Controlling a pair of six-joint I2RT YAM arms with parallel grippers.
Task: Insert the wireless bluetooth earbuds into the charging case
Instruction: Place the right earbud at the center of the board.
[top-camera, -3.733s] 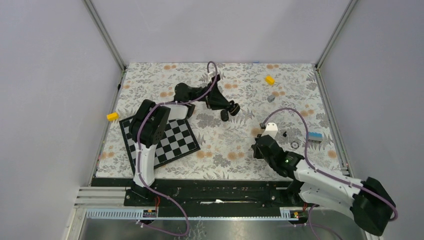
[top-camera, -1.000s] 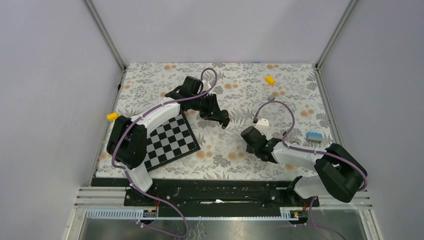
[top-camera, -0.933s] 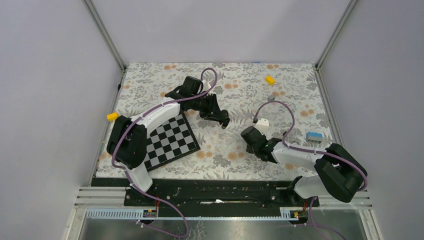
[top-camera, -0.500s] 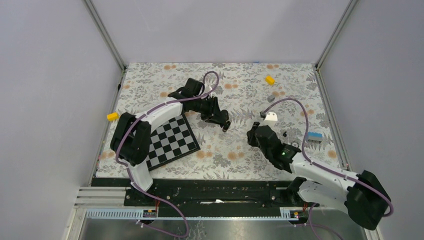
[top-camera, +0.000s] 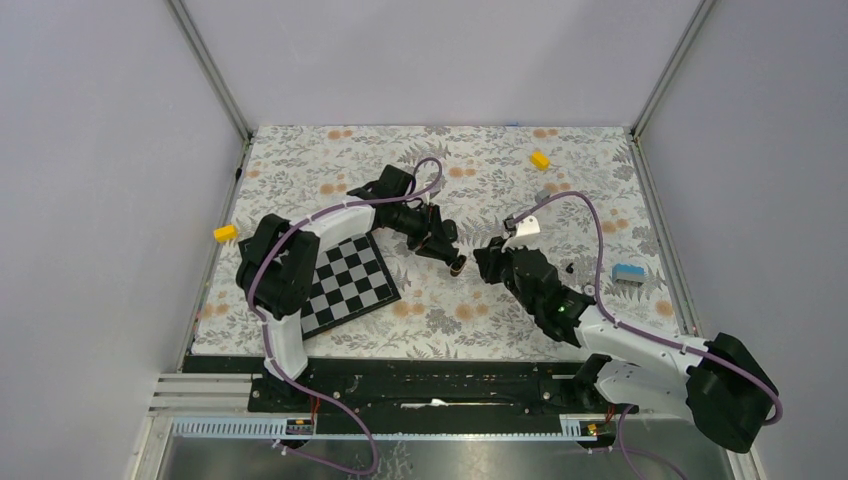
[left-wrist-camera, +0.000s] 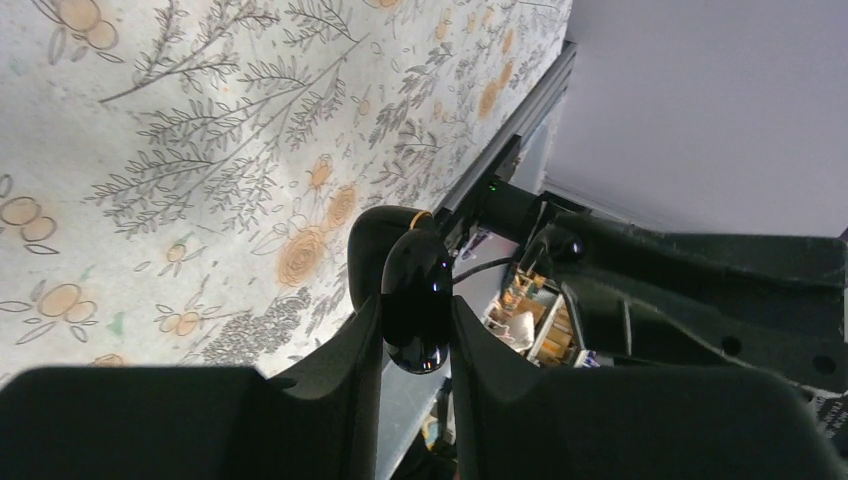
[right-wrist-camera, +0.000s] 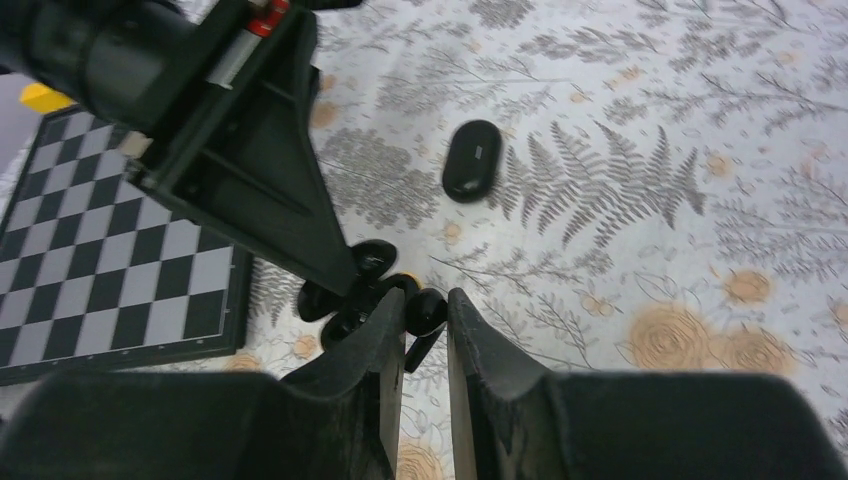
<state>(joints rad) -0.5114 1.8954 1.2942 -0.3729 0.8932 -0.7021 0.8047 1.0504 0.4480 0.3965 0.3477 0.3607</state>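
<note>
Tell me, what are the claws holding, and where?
The left gripper pinches the charging case across its sides; right gripper seems to pinch an earbud.

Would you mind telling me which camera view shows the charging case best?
The left wrist view: the charging case sits mid-frame, clamped by the left gripper, orange showing at its top edge. The top view gives only a dark speck with an orange dot. In the right wrist view the right gripper partly hides it.

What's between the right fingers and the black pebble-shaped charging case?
Right wrist view: the tiny black earbud pinched in the right fingers, close to the case.
</note>
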